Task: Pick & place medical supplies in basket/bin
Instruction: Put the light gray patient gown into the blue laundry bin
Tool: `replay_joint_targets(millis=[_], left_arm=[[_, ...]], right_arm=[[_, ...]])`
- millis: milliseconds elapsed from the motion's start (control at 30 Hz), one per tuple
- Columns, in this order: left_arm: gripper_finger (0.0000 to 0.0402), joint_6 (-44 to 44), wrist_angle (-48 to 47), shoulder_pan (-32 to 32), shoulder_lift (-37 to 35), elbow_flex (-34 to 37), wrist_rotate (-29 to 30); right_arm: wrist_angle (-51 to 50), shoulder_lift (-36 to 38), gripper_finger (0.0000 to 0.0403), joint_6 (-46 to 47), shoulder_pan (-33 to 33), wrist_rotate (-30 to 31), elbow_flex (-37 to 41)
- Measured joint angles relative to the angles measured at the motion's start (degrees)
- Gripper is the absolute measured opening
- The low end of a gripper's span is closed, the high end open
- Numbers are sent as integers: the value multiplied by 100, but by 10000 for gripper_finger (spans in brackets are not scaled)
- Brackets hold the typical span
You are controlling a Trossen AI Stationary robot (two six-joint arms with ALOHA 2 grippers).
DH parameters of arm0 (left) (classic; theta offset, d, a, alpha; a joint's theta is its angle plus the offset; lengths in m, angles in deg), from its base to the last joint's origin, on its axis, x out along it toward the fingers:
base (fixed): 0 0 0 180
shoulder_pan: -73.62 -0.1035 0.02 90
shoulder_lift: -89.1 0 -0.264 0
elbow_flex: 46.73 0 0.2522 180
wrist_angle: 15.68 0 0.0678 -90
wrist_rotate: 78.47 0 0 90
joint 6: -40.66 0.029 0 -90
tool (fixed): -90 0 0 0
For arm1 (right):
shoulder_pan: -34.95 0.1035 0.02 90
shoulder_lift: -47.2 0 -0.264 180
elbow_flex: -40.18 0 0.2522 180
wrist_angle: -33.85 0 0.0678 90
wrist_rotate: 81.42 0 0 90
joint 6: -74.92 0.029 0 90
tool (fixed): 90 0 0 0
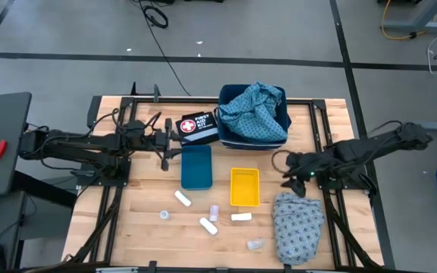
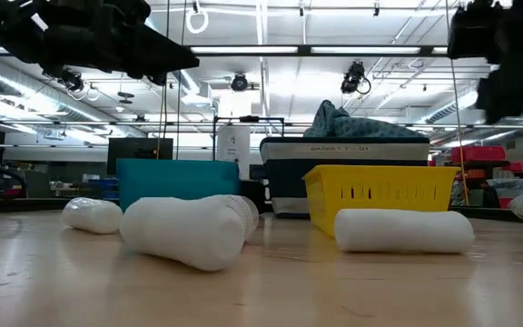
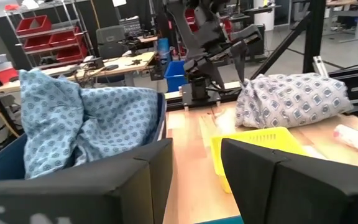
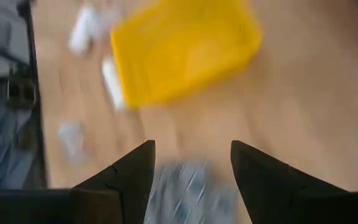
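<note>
- Black pouch (image 1: 198,128) on wooden desk (image 1: 143,220), labelled "FIRST AID KIT".
- Dark basket (image 2: 343,177), printed "BASKET", holding light blue patterned cloth (image 1: 253,110).
- Grey patterned cloth (image 1: 297,226), white gauze rolls (image 1: 183,199) lying on desk.
- Left gripper (image 1: 167,158) jaws apart, empty.
- Right gripper (image 4: 191,163) jaws apart, empty.

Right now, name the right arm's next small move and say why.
Probably lower the right gripper onto the grey cloth and close. Its fingers are open and empty, the cloth lies just under them on the table, and the blue cloth already sits in the basket.
</note>
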Motion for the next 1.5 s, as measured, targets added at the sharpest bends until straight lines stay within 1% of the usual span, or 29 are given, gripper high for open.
replay_joint_targets(millis=[100, 200, 300, 400, 500, 700, 1000, 1167, 1267, 1333, 1400, 1467, 1500], left_arm=[[142, -2, -8, 0, 0, 0, -15], [142, -25, -11, -1, 0, 0, -15], [142, -65, -15, -2, 0, 0, -139], [142, -83, -17, 0, 0, -2, -233], [142, -83, -24, 0, 0, -2, -233], [142, -85, -63, 0, 2, -2, -232], [142, -85, -122, 0, 2, -2, -232], [142, -87, -142, -1, 2, -2, -232], [142, -129, -142, -2, 2, -2, -229], [142, -131, -144, 0, 2, -2, -229], [142, -133, -144, 0, 2, -2, -229], [142, -133, -151, 0, 2, -2, -229], [142, -133, -163, -1, 2, -2, -229]], right_arm=[[-620, -422, 219, 651, 248, -433, -322], [-1059, -776, 219, 1234, 542, -859, -369], [-1237, -1142, 219, 1594, 856, -1225, -332], [-1195, -1456, 219, 1752, 1077, -1358, -302], [-976, -1694, 219, 1778, 1209, -1361, -302], [-161, -2130, 219, 1662, 1360, -1308, -302], [790, -3081, 219, 1340, 1599, -1357, -302], [1203, -3536, 216, 1345, 1679, -1436, -302], [1484, -3745, 191, 1501, 1708, -1626, -302], [1660, -3881, 157, 1598, 1719, -1794, -302], [1834, -3995, 109, 1663, 1748, -1928, -302], [2010, -4098, 48, 1644, 1794, -2106, -302], [2064, -4124, 25, 1600, 1820, -2164, -302]])
